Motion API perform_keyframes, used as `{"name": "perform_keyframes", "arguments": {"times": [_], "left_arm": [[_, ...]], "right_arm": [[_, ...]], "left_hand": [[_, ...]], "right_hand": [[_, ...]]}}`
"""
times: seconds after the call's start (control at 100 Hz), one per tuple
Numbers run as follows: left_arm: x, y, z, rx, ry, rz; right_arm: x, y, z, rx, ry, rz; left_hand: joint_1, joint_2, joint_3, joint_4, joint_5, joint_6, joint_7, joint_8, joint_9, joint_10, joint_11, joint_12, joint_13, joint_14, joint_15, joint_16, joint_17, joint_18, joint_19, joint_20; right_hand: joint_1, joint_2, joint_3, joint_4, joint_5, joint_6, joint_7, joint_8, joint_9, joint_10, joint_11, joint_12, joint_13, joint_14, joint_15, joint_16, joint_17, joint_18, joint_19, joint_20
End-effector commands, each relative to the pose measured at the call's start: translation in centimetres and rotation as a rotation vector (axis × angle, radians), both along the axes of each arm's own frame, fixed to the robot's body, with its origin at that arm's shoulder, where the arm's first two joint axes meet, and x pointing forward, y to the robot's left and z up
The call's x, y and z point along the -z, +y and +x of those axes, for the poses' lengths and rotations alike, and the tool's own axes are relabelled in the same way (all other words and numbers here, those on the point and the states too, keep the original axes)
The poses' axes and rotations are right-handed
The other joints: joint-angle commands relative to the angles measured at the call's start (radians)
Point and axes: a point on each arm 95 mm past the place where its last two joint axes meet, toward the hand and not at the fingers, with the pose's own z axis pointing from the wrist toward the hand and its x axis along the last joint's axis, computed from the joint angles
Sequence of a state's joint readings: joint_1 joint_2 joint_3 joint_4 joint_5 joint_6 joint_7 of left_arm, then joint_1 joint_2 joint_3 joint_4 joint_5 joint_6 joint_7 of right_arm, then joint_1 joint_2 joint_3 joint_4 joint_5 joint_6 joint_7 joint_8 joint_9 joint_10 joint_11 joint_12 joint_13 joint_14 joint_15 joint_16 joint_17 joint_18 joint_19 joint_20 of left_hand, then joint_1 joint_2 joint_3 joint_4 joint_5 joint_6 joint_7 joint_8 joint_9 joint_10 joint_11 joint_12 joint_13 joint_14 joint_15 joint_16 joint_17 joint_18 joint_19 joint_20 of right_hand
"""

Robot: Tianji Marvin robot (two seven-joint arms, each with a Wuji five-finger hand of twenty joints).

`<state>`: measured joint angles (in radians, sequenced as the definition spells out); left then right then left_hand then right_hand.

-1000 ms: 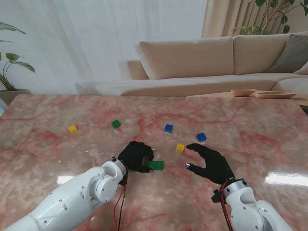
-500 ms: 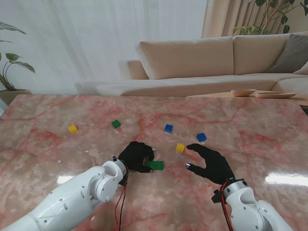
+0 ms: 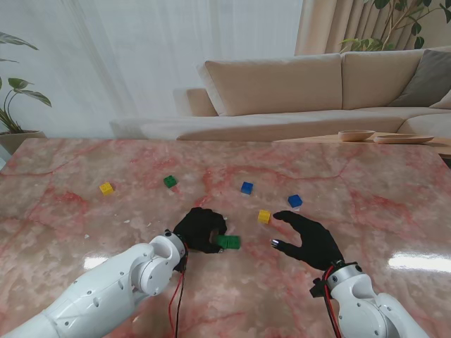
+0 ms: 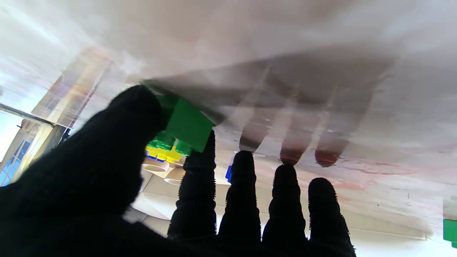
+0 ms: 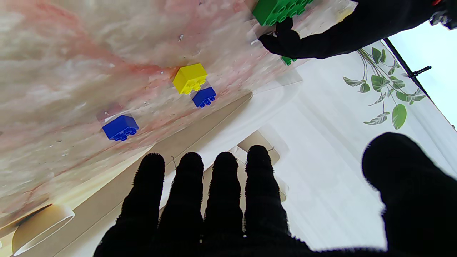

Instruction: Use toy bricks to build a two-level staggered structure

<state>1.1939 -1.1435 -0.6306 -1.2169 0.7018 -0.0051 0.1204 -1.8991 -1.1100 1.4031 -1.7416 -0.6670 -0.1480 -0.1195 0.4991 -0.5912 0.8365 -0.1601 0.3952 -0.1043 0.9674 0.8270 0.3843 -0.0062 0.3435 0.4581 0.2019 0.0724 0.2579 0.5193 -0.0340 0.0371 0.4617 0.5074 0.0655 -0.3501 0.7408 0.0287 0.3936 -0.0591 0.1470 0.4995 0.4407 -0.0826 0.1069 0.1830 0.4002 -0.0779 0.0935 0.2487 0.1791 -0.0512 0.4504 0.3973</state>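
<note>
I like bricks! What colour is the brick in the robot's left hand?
Green: a long green toy brick in the left hand, clearest in the left wrist view.

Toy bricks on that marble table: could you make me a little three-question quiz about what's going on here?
1. True or false: the left hand pinches a green brick between thumb and index finger.
2. Multiple choice: the right hand is A) closed on a blue brick, B) open, holding nothing, C) resting on the sofa.
3. Fill in: the yellow brick nearest the right hand lies on the ___ table.

Key: 1 true; 2 B; 3 marble.
</note>
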Motion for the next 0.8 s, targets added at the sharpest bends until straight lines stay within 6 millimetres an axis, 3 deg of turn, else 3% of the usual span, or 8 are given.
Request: {"name": "perform_keyframes", "arguments": {"times": [0.0,0.79], "left_arm": [[1.18,0.35,-0.73,-0.001,0.031,0.019],[1.14,0.05,-0.66,-0.007,0.024,0.007]], "right_arm": [[0.59,0.01,-0.32,-0.006,0.029,-0.001],[0.66,0.09,-0.28,-0.017,0.036,-0.001]], "left_hand": [[-0.037,-0.025,0.020,0.030,-0.022,0.010,-0.001,0.006,0.029,0.014,0.038,0.015,0.002,0.013,0.006,0.013,-0.019,0.004,-0.036,0.013],[-0.064,0.030,-0.029,0.033,-0.020,0.012,-0.009,0.018,0.032,0.015,0.037,0.017,0.003,0.013,0.004,0.013,-0.018,0.003,-0.049,0.028]], "right_hand": [[0.022,0.003,0.017,-0.050,0.009,-0.008,0.009,0.002,0.002,-0.010,0.004,0.010,0.015,-0.026,-0.001,0.018,-0.003,-0.007,0.017,-0.016],[0.020,0.005,0.018,-0.050,0.009,-0.009,0.009,0.002,0.003,-0.011,0.005,0.010,0.017,-0.025,-0.001,0.018,0.002,-0.007,0.022,-0.013]]}}
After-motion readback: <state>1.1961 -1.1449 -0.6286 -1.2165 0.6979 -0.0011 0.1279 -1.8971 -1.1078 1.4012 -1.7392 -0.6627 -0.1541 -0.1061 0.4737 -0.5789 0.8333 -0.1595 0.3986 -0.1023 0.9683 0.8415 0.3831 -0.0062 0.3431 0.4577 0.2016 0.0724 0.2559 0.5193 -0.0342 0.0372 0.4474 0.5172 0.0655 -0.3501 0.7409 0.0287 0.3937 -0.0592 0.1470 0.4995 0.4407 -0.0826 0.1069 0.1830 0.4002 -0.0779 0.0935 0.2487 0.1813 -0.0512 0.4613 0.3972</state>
